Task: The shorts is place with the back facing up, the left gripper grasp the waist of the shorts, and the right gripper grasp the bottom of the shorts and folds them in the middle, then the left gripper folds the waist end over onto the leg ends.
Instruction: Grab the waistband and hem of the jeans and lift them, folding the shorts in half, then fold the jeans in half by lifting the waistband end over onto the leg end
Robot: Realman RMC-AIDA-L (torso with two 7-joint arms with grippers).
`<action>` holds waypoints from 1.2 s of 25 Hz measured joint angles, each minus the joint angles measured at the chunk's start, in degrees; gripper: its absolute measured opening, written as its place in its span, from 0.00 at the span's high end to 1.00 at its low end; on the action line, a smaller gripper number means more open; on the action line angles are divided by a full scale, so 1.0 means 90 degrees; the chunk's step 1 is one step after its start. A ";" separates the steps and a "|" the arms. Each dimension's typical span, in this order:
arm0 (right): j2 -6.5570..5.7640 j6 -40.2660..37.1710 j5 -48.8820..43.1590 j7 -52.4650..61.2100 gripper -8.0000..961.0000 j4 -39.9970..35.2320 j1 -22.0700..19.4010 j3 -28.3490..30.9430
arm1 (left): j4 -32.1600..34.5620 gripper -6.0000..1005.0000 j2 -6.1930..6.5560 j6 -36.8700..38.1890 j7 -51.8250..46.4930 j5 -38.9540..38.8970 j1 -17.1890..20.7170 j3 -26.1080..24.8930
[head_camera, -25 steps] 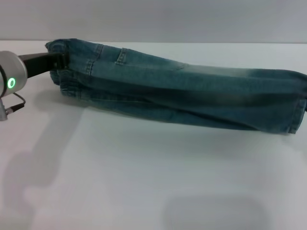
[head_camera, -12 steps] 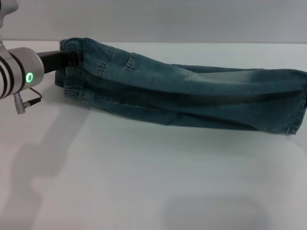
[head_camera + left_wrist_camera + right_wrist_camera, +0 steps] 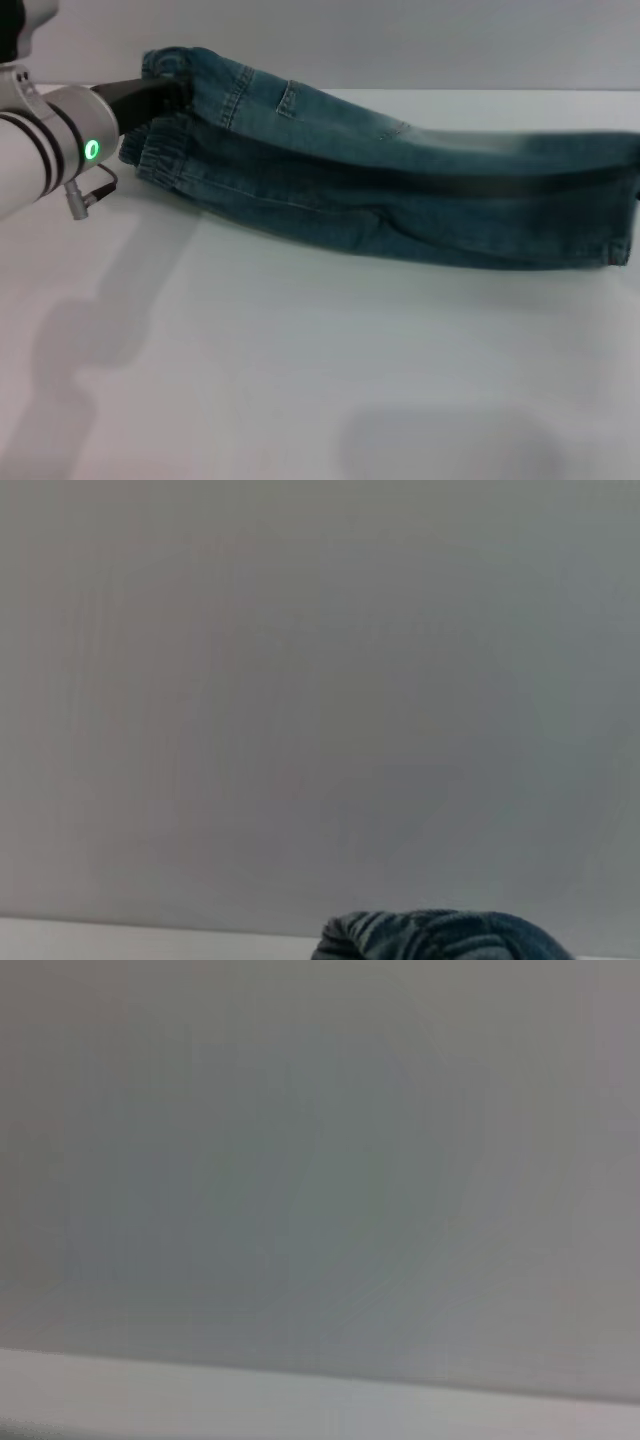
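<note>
Since the earlier frames, left gripper point(image 3: 172, 92) has carried the waist of the shorts point(image 3: 165, 110) toward 3 o'clock.

Head view: one white table point(image 3: 300, 380), plain grey wall behind. One pair of shorts point(image 3: 400, 190), folded lengthwise, spanning 9 to 3 o'clock. Jaws pinched on the gathered waistband's upper layer, lifted off the table. Leg ends point(image 3: 620, 235) at 3 o'clock, held up off the table. One green light on the left arm.

Left wrist view: grey wall; one bunch of denim waistband point(image 3: 440, 938) at the edge.

Right wrist view: wall and table strip only; right gripper not seen, jaw state unknown.
</note>
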 joint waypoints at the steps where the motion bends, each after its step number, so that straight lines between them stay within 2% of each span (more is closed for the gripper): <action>1: -0.0001 0.0356 -0.0005 -0.0002 0.92 -0.0341 0.0131 0.0111 | 0.0181 0.72 0.0000 0.0165 0.0011 0.0000 -0.0078 0.0028; 3: -0.0005 0.1119 0.0006 -0.0003 0.92 -0.0967 0.0378 0.0342 | 0.0181 0.72 0.0000 0.0165 0.0011 0.0000 -0.0078 0.0028; 6: -0.0004 0.2125 0.0032 0.0058 0.91 -0.1569 0.0517 0.0524 | 0.0804 0.71 0.0000 0.0586 0.0073 -0.0025 -0.0401 0.0127; 11: 0.0004 0.2660 0.0020 0.0080 0.69 -0.1625 0.0354 0.0401 | 0.0879 0.53 0.0000 0.0600 0.0073 -0.0038 -0.0472 0.0122; 14: 0.0013 0.2969 0.0020 0.0078 0.45 -0.1718 0.0253 0.0232 | 0.0744 0.41 0.0015 0.0432 0.0073 -0.0034 -0.0424 0.0089; 17: 0.0018 0.3207 0.0029 0.0068 0.41 -0.1911 0.0242 0.0118 | 0.0658 0.28 0.0016 0.0211 0.0119 -0.0005 -0.0410 0.0057; 22: 0.0018 0.3908 0.0002 0.0026 0.34 -0.2330 0.0286 0.0070 | 0.0607 0.22 0.0019 -0.0158 0.0253 0.0002 -0.0394 -0.0072; 25: 0.0018 0.4116 0.0020 0.0020 0.30 -0.2441 0.0275 0.0037 | 0.0592 0.18 0.0022 -0.0727 0.0327 0.0022 -0.0425 -0.0330; 30: 0.0018 0.4149 0.0020 0.0016 0.30 -0.2469 0.0243 -0.0097 | 0.0639 0.14 0.0022 -0.1147 0.0332 0.0205 -0.0444 -0.0644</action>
